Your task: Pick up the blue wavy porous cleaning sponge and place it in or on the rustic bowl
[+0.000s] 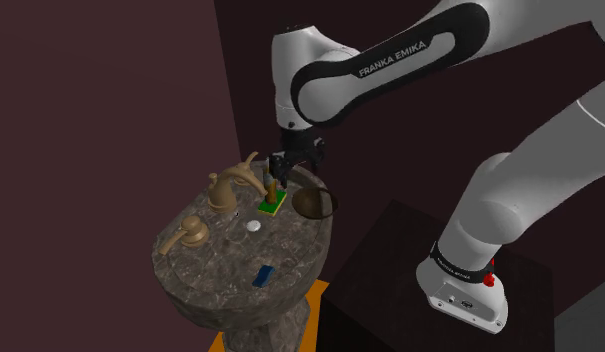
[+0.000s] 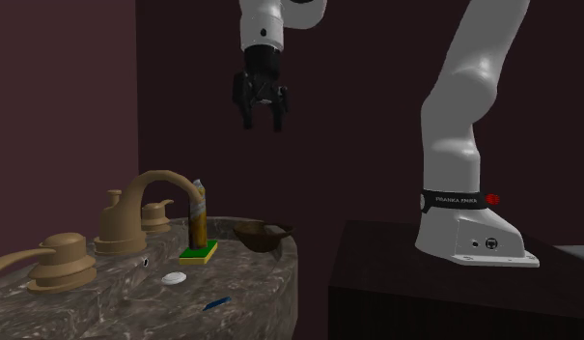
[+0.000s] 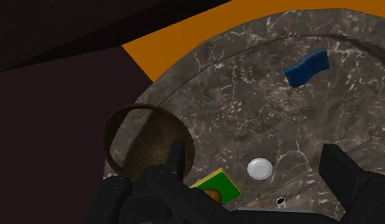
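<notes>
While the gripper hangs high above the basin, its two black fingers spread apart with nothing between them, I see the blue sponge lying flat on the dark, white-veined stone surface. It is a small block with a wavy outline, near the rounded rim on the side away from the taps, and well apart from both the gripper and the bowl. The bowl is brown, round and thin-rimmed, with an uneven lip, and it sits at the surface's edge closest to the stand.

Just beside the bowl lies a flat rectangular green pad with a yellow underside. On it stands something slim, tan and upright, possibly a bottle, though I can't make it out well from here. A small white disc rests near the pad. Behind these, a brass-coloured faucet arches its curved spout between smooth lever handles.
</notes>
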Available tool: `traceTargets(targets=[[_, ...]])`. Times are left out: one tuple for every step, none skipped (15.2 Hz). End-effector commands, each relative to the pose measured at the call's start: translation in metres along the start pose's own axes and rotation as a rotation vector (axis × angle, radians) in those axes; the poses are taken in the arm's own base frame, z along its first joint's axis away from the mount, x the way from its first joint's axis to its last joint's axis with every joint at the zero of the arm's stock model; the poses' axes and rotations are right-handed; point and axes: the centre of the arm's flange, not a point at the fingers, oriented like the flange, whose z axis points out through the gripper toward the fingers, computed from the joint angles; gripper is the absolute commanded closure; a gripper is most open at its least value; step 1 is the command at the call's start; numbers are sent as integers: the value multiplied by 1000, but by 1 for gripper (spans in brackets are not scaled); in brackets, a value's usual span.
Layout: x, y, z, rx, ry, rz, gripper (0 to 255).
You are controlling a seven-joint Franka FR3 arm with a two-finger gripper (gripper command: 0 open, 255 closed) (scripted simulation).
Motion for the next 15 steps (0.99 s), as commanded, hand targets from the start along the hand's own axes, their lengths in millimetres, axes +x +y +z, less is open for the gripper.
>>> traceTargets(targets=[[2, -17, 21, -16, -16, 49, 0], [4, -25, 33, -24, -24, 72, 0], [6, -33, 44, -32, -32, 95, 0], [8, -41, 56, -41, -41, 118, 0], [10, -48, 67, -49, -49, 141, 0], [13, -56, 79, -57, -57, 163, 0], [15, -63, 91, -65, -65, 186, 0], [17, -70, 102, -74, -73, 209, 0], [20, -77, 114, -82, -82, 232, 0], [23, -84, 126, -90, -90, 255, 0], [25, -91, 138, -99, -98, 278, 0], [28, -97, 150, -107, -106, 300, 0], [31, -104, 162, -115, -114, 323, 0], [33, -110, 175, -123, -123, 346, 0], [36, -116, 187, -132, -131, 369, 0]])
